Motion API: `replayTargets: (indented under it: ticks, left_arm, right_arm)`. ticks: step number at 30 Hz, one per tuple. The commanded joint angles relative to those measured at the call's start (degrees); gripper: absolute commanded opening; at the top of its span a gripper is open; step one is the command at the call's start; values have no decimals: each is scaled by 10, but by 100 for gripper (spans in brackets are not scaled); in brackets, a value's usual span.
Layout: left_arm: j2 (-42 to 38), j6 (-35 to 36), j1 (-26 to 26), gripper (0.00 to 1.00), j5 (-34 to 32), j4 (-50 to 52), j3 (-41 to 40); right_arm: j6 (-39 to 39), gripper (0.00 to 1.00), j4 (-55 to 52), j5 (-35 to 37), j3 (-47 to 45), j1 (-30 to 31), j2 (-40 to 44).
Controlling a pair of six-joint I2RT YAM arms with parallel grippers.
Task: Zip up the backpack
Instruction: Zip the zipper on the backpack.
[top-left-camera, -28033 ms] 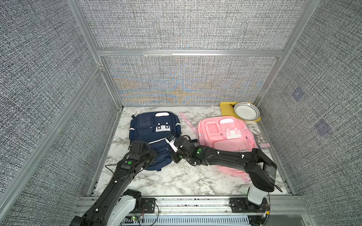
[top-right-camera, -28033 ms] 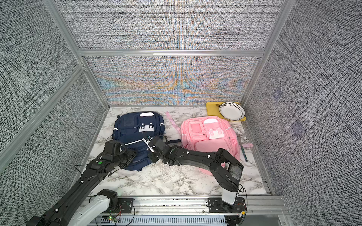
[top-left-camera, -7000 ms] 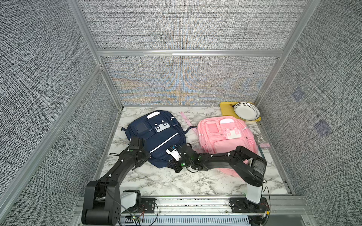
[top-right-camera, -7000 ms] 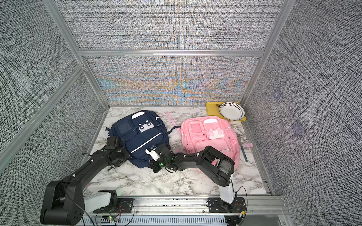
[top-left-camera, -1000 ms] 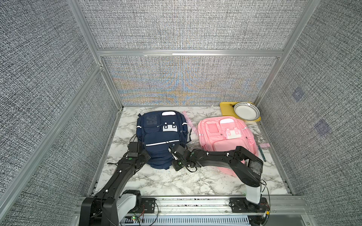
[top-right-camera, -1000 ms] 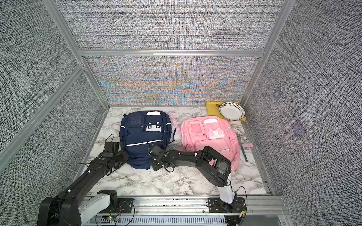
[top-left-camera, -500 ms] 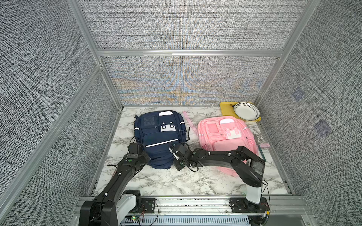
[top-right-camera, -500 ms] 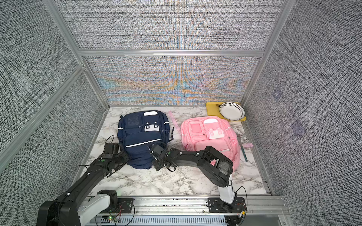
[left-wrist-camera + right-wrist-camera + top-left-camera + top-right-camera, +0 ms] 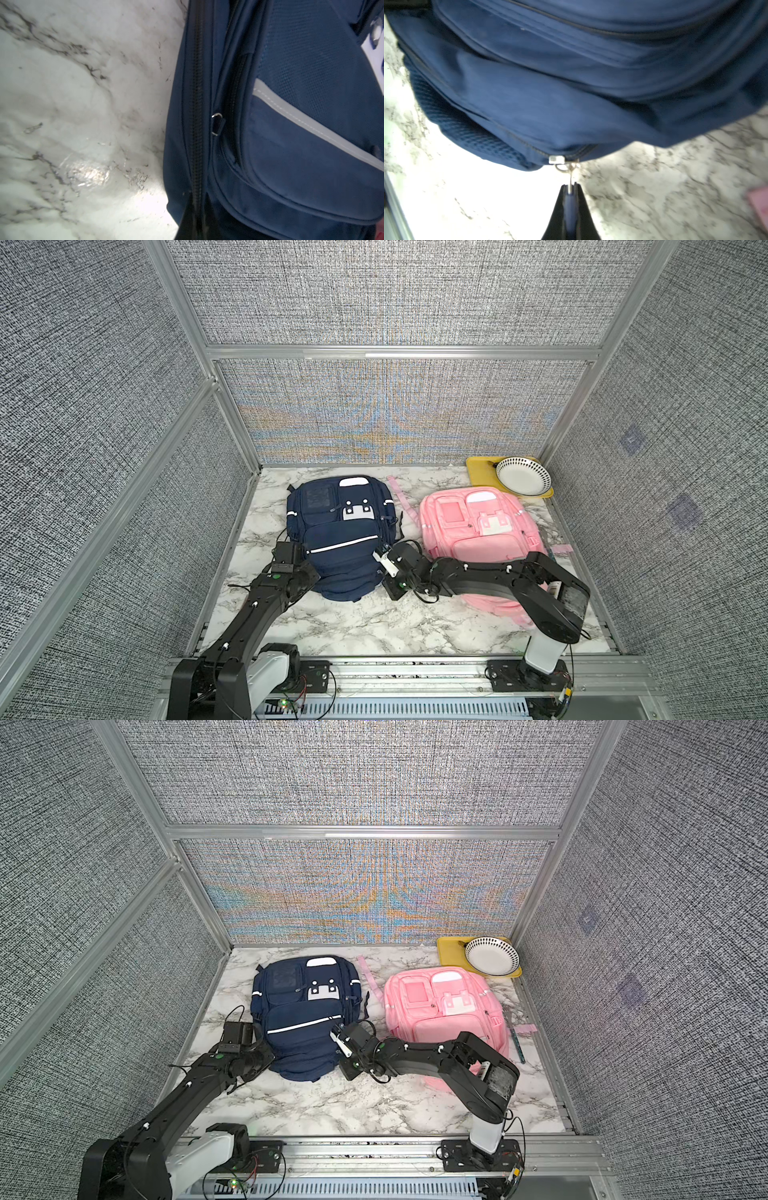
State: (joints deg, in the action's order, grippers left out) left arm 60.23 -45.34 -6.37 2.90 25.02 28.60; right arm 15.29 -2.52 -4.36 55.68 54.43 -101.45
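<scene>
Beside navy backpack [image 9: 340, 547], pink backpack [image 9: 473, 526]; right claw [image 9: 570, 188] pinches zipper pull [image 9: 571, 176], left claw [image 9: 195, 199] grips seam [image 9: 196, 124].

No words, numbers or brand names can be read anywhere. The pale patch [image 9: 356, 512] on the navy backpack [image 9: 340, 560] shows only small dark dots. The pink patch [image 9: 492, 524] on the pink backpack [image 9: 457, 549] is too small to show any letters.

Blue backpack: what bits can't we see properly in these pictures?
- Both top views: the left arm and right arm cover the blue backpack's near corners and both grippers' tips.
- Right wrist view: blur smears the zipper teeth beside the zipper pull that the right gripper pinches.
- Left wrist view: the picture's edge cuts off the left gripper; its hold unclear.
</scene>
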Motion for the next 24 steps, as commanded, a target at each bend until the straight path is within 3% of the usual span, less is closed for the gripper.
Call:
replayTargets:
  ticks: [1,20,24]
  left_arm:
    - [-2,20,6,0,-87,19,6]
    - [45,57,59,0,-126,44,65]
    - [30,60,58,12,-72,62,70]
  right_arm:
    - [-14,0,-44,12,-16,-17,9]
    - [1,0,37,-39,-94,-40,30]
    - [12,0,56,-44,-82,-28,22]
